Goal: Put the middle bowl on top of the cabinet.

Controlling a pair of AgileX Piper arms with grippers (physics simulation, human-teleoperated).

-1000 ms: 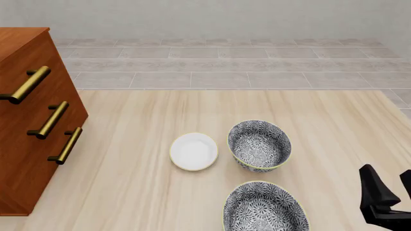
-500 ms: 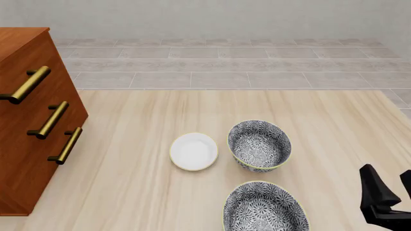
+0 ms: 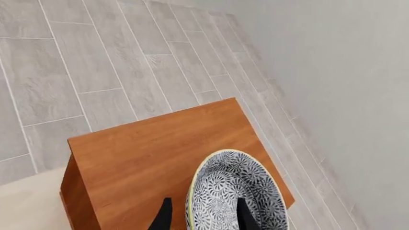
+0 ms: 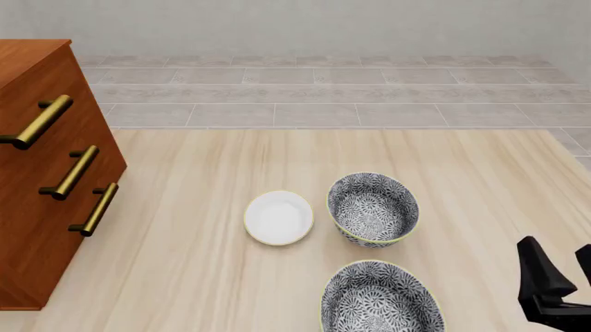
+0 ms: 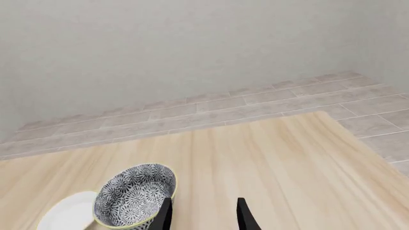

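Left wrist view: the middle bowl (image 3: 233, 196) is seen at the cabinet (image 3: 160, 158) top, let go by the left end effector (image 3: 201, 215), which is open around its rim, while the right end effector (image 5: 203, 213) is held spread over the tabletop (image 5: 268, 158).

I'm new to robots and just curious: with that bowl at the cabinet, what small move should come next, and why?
Probably draw the open gripper away from it. The left gripper is open around the rim of the patterned bowl, which is at the cabinet top. Whether it touches is unclear.
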